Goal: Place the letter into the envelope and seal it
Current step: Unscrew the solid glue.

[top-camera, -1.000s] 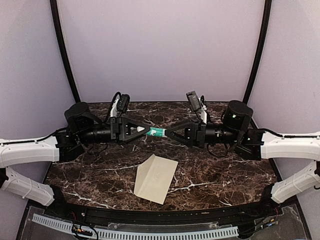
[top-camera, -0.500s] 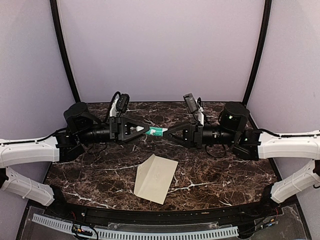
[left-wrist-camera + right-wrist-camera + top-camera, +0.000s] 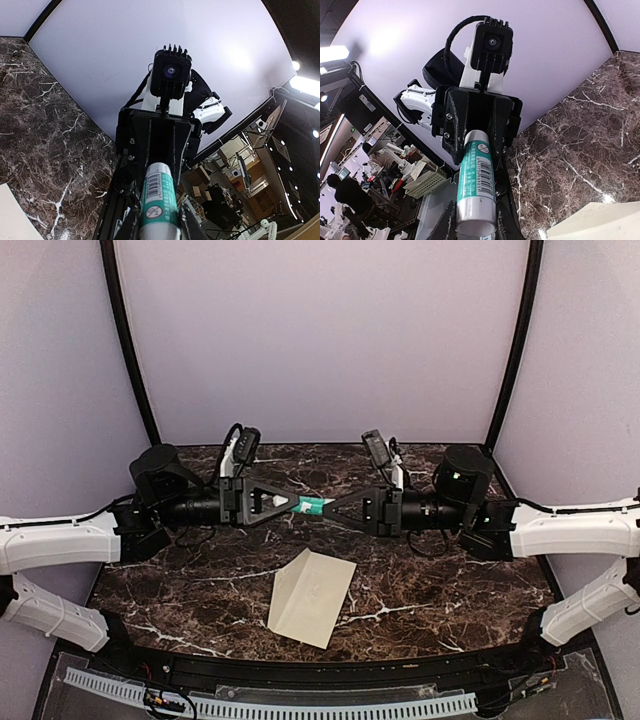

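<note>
Gripping: left gripper (image 3: 296, 504) clenched on one end of tube (image 3: 315, 505).
Right gripper (image 3: 334, 506): grasping tube's other end, tip facing left gripper.
Envelope (image 3: 312, 595): flat on table (image 3: 450, 590), below both grippers.

The tube (image 3: 159, 200) carries a green-and-white label with a barcode (image 3: 157, 181) and, just below it, a round crossed-out sign (image 3: 155, 210). The digits under the bars and the small print are too blurred to read.
</note>
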You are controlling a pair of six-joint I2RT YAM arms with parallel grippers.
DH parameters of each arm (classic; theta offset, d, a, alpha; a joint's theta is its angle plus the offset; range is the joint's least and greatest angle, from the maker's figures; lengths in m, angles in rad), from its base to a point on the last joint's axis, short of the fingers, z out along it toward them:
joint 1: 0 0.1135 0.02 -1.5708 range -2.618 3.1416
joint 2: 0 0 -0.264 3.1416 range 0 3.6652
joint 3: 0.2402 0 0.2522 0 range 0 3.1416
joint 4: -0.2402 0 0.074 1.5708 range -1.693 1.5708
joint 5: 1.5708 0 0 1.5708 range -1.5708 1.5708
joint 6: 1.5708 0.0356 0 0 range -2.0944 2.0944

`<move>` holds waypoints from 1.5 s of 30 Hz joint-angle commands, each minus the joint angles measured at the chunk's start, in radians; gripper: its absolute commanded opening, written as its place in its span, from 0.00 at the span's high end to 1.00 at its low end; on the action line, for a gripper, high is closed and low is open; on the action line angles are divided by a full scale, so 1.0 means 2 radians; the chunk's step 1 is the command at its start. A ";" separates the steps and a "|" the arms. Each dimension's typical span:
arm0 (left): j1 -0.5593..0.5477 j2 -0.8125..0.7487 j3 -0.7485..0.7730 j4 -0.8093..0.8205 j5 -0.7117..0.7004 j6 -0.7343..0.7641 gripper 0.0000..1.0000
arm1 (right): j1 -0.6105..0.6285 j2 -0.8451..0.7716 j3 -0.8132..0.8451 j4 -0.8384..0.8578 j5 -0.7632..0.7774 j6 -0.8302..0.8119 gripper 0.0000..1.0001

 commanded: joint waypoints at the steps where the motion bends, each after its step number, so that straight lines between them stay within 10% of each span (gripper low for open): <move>1: -0.001 -0.010 0.001 -0.015 0.031 0.092 1.00 | -0.001 0.004 0.009 0.033 -0.003 0.053 0.85; 26: -0.001 -0.024 0.035 -0.172 0.069 0.346 1.00 | -0.020 0.027 0.000 -0.002 -0.052 0.296 0.89; 34: -0.001 -0.030 0.017 -0.112 -0.040 0.177 1.00 | -0.022 0.006 0.020 -0.046 -0.022 0.176 0.50; 45: 0.007 0.002 -0.003 -0.002 0.018 -0.014 1.00 | -0.018 -0.055 -0.014 -0.055 0.010 -0.015 0.36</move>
